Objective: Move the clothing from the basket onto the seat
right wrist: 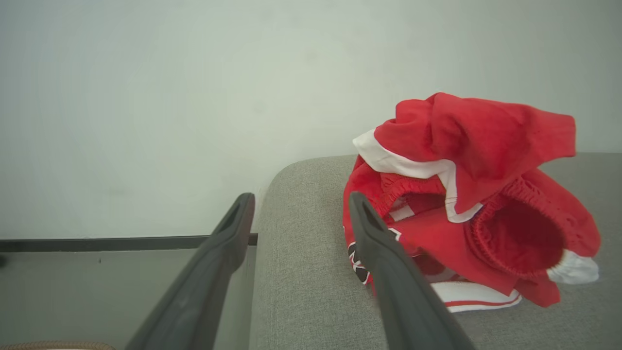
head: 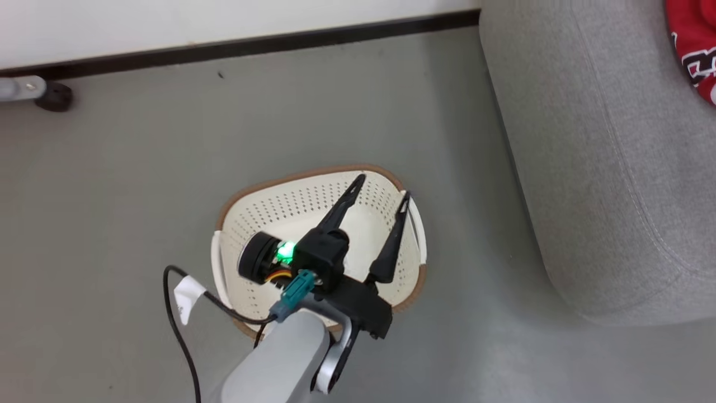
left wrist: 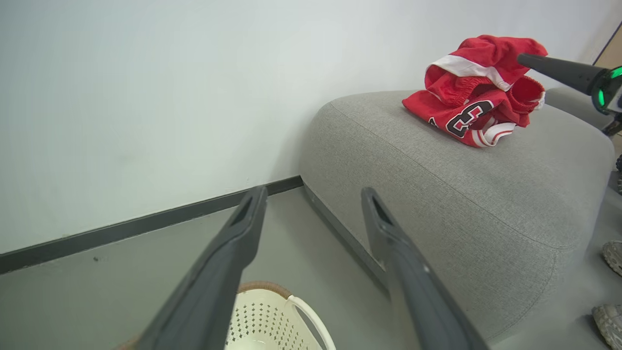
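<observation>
Spread wide and holding nothing, the left claw hangs over the basket, its two dark fingers pointing across the perforated far wall toward the brown rim. The right claw is also spread and empty, poised at the seat with one finger just in front of the clothing. Both red garments lie in a heap on the seat's grey top, the white-striped garment folded over the jersey, so the move looks done or nearly so. The risks from here are small but real. If the right claw pushes forward or swings sideways, that near finger could snag the loose fabric and drag the heap toward the seat's rounded edge and onto the floor. If the left claw drops, it could strike the basket's rim or white handle and shove the light basket across the floor. The black cable trailing beside the forearm could also catch on the rim. The left wrist and claw cover part of the basket's bottom, so I cannot confirm it is fully empty. In the head view the clothing is cut off at the right edge, and the jersey's number is partly buried in folds. Two grey shapes at the left wrist view's right edge may be shoes, but they are too cropped to tell.
</observation>
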Robot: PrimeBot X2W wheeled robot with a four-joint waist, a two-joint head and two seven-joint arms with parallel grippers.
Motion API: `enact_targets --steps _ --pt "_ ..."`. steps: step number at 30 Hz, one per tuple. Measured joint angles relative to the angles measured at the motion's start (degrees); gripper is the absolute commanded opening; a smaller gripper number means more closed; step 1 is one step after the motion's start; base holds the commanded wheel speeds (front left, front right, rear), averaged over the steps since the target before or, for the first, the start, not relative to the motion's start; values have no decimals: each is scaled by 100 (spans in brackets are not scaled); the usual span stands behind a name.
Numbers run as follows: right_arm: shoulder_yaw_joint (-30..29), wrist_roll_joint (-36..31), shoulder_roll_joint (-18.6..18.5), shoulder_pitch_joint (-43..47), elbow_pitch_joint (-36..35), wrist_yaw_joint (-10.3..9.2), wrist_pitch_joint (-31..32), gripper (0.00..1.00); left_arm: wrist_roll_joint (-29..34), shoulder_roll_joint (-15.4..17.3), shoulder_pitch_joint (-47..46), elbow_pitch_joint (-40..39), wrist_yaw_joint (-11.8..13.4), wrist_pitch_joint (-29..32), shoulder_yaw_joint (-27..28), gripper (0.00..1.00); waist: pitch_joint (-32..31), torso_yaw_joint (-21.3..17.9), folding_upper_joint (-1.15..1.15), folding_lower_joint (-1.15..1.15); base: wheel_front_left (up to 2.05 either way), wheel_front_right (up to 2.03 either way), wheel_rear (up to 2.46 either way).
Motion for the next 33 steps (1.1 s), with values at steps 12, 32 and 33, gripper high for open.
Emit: enact_targets --steps 12,32,33 --pt "-65 5 656 978 -622 0 0 100 207 -25 995 288 0 0 1159 100 -790 696 0 0 0 0 0" --pt "29 -458 1445 2091 -1224 -247 0 100 866 64 2210 200 0 0 2708 100 -1803 943 0 1 0 0 0" --pt "29 -489 1458 2173 -1265 -269 0 100 923 62 2262 178 0 0 2782 100 -1837 927 -1 1 0 0 0"
